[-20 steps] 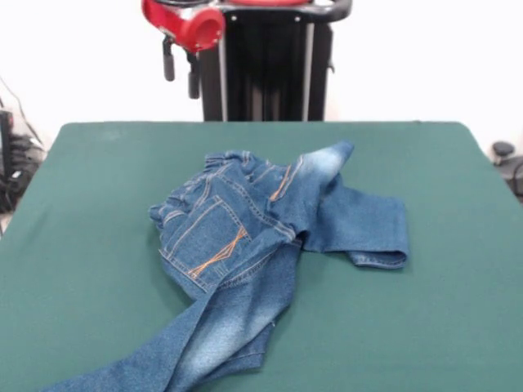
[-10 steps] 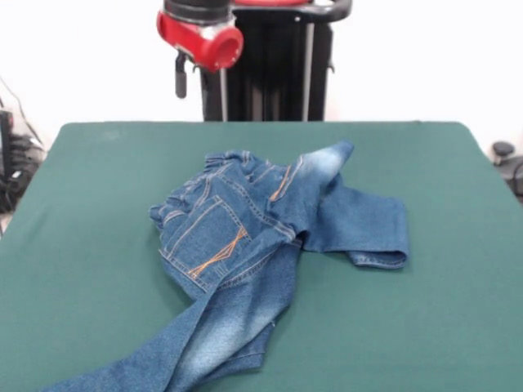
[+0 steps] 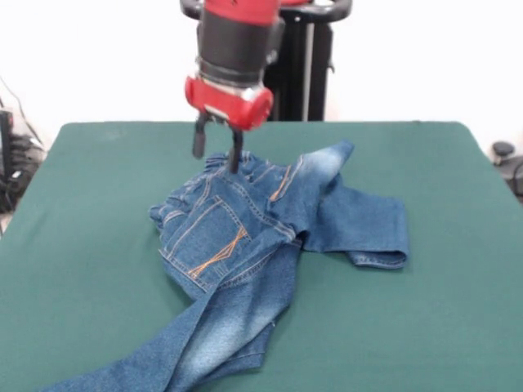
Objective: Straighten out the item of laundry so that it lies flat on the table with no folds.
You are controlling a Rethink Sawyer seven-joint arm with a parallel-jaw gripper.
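The jeans point(image 3: 261, 237) lie crumpled near the middle of the desk point(image 3: 98, 245), a little toward 6 o'clock. The waist part with the back pocket and orange stitching is bunched in the centre. One leg is folded out toward 3 o'clock, with its hem lying flat. The other leg runs toward 7 o'clock and goes out of the picture at the bottom edge, so its end may hang over the desk edge; I cannot tell.

The claw point(image 3: 216, 151) is open and holds nothing. Its two dark fingers point(image 3: 198, 140) point downward, just above the waistband at the 12 o'clock side of the bundle. Whether one tip touches the denim I cannot tell.

I judge the risk is in the grasp. The waistband is thick and layered here, so the claw may catch several layers together and only drag the whole bundle, leaving the folds. A pull toward 12 o'clock could also tighten the twist between the legs.
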